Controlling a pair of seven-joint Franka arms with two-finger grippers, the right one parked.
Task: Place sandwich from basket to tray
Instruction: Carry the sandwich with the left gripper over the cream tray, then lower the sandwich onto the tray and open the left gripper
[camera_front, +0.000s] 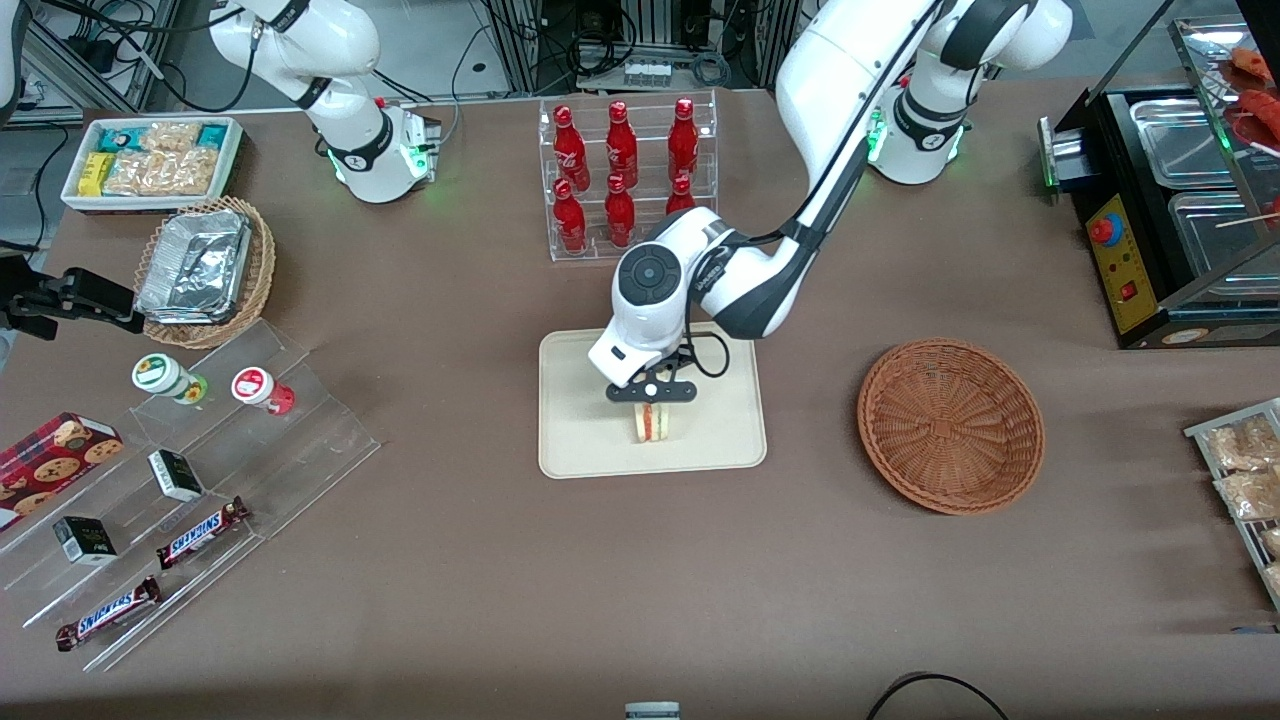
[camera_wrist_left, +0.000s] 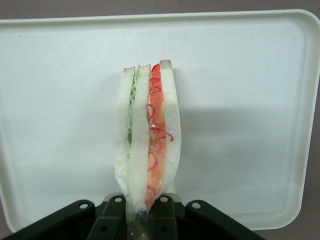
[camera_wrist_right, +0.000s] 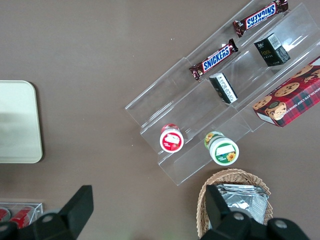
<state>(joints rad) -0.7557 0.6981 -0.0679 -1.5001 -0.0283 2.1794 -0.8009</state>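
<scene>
a: looking from the wrist, the sandwich (camera_wrist_left: 148, 145) shows its cut edge: white bread, green strip, red-orange filling. the fingers (camera_wrist_left: 114, 214) pinch its end, jaws pressed onto it, the tray (camera_wrist_left: 250, 75) pale underneath.

b: the front view can't give that stripe so clearly. it does show the gripper (camera_front: 652, 392) over the tray (camera_front: 590, 440), with the sandwich (camera_front: 652, 422) upright below it, at or just above the tray (contact i can't tell).

a: and the basket (camera_front: 950, 425)?

b: nothing in it; it sits on the table well apart from the tray, toward the working arm's end.

a: the surface?

b: a brown table (camera_front: 480, 560). farther from the front camera than the tray stands a clear rack (camera_front: 630, 180) of red bottles (camera_front: 620, 210).

a: the parked arm's wrist sees things closer: a stepped clear stand (camera_wrist_right: 220, 95) with snickers bars (camera_wrist_right: 215, 59), small dark boxes (camera_wrist_right: 272, 49), two round tubs (camera_wrist_right: 171, 139) and a cookie box (camera_wrist_right: 292, 97).

b: same stand in front view, toward the parked arm's end. near it a tan basket (camera_front: 215, 270) holds foil containers (camera_front: 195, 265), and a white bin (camera_front: 150, 160) holds snack packets.

a: toward the working arm's end?

b: a black warmer (camera_front: 1170, 200) with metal pans, plus a rack of bagged snacks (camera_front: 1245, 470) at the table edge.
</scene>
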